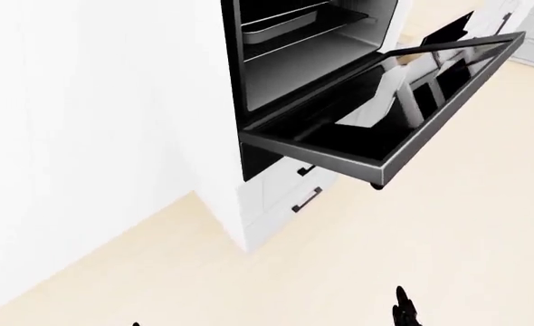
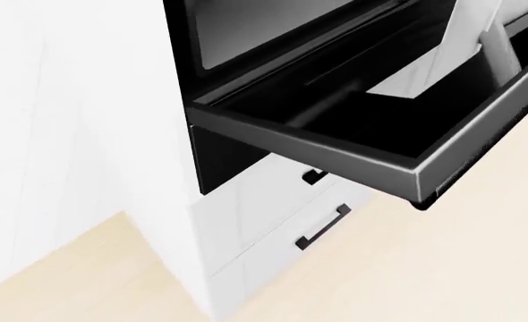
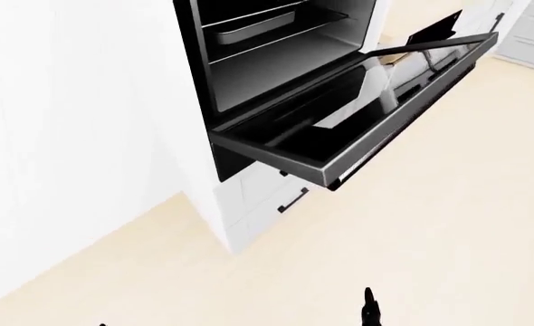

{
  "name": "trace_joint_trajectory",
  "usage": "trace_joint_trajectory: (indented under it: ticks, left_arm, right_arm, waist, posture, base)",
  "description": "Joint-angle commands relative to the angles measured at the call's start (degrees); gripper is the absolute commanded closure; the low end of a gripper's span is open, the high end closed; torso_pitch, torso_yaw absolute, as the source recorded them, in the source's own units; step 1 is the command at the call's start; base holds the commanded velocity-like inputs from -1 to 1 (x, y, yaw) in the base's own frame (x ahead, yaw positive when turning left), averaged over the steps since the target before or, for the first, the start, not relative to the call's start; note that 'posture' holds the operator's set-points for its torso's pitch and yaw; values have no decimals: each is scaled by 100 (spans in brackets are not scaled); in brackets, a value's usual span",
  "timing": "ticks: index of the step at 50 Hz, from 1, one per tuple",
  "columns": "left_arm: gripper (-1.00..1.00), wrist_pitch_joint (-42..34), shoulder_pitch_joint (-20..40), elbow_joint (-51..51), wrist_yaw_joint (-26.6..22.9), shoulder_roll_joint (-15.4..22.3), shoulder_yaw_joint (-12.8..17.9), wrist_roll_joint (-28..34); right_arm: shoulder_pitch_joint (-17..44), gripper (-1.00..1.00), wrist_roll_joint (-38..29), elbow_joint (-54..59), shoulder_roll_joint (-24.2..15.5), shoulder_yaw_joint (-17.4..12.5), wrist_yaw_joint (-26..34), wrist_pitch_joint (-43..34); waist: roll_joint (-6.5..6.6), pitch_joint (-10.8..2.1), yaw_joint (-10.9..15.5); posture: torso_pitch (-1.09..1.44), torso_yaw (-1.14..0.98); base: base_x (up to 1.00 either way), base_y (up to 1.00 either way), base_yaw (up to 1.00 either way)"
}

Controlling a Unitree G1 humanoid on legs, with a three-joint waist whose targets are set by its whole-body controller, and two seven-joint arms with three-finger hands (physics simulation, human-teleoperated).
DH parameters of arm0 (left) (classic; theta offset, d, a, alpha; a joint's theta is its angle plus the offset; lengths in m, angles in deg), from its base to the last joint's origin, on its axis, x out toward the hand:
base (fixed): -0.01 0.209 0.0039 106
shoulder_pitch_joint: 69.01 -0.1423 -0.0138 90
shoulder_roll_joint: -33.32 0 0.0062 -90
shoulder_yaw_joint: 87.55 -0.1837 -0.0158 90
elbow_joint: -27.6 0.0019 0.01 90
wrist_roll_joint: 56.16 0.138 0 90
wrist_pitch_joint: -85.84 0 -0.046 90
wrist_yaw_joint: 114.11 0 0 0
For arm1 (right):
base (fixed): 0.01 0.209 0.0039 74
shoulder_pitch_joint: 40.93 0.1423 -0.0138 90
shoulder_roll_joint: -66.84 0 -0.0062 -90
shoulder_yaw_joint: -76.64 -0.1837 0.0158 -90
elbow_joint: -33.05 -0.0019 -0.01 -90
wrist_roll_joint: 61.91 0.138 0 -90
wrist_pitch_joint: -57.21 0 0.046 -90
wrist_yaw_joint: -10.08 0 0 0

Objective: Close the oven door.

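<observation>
One door (image 1: 403,102) hangs partly open at upper right; lifting under its free edge should swing it shut. Only a dark fingertip of the right hand (image 1: 403,305) shows at the bottom, so I cannot tell its finger spread.

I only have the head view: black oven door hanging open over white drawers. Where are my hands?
Observer: Only the right hand shows, a few dark fingertips at the bottom edge of the left-eye view, well below the oven door and not touching it.
Operator: And the left one?
Observer: Just a tiny dark speck at the bottom edge, left of centre; too little to call it a hand.
Operator: Anything inside the oven?
Observer: Yes, a metal tray sits on a rack in the cavity, inside the opening.
Operator: How far open is the door?
Observer: It is only about half open, its far edge tilted well up toward the right of the eye views.
</observation>
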Motion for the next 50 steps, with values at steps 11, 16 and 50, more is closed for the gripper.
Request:
trace_joint_trajectory:
  ticks: [11, 16, 50]
  left_arm:
    - [-100, 95, 45, -63, -20, 24, 60, 46]
    - [-100, 127, 36, -66, -1, -6, 41, 46]
    - [-100, 159, 7, -63, -11, -11, -32, -41]
  right_arm:
    - [30, -100, 17, -96, -106, -47, -11, 145]
    - [30, -100, 16, -96, -105, -49, -7, 151]
    - [36, -100, 118, -97, -88, -102, 105, 119]
  waist:
    - [82, -6, 24]
    - [393, 48, 7]
    - [207, -36, -77]
  posture:
    - [0, 0]
    - [0, 0]
    - [0, 0]
  base:
    - [14, -6, 0]
    - [15, -6, 0]
    - [10, -4, 0]
